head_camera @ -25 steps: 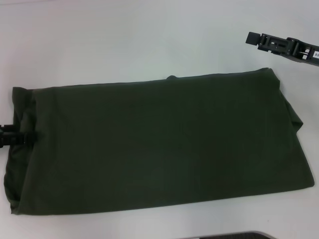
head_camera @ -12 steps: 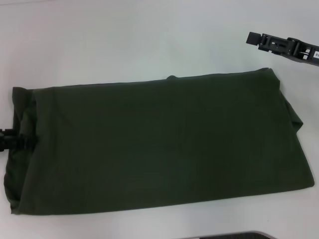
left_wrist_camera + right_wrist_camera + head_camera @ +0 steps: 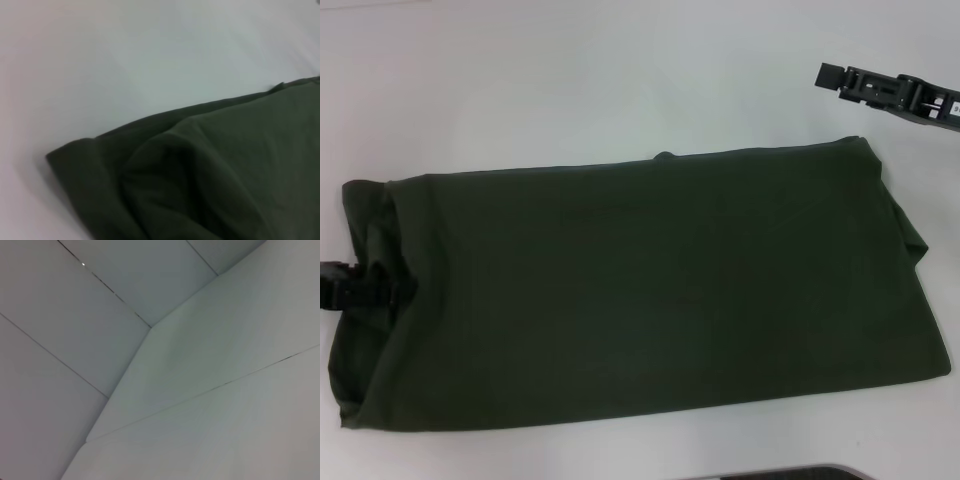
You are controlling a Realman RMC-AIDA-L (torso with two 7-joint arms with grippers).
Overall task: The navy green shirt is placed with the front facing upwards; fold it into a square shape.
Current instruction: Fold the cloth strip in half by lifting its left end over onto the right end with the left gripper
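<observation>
The navy green shirt [image 3: 650, 290] lies on the white table [image 3: 570, 80] as a long dark rectangle, plain side up, with no lettering showing. My left gripper [image 3: 382, 287] is at the middle of the shirt's left edge, shut on the cloth, which puckers into creases around it. In the left wrist view, that bunched corner of the shirt [image 3: 210, 175] fills the lower right. My right gripper [image 3: 830, 76] hovers over bare table beyond the shirt's far right corner, apart from the cloth. The right wrist view shows only pale panels.
White tabletop surrounds the shirt on the far side and the left. A dark curved edge [image 3: 790, 472] shows at the bottom of the head view, close to the shirt's near side.
My left gripper has shifted slightly right and toward the near side at the shirt's left edge, and the cloth there has bunched more. The right arm has not moved.
</observation>
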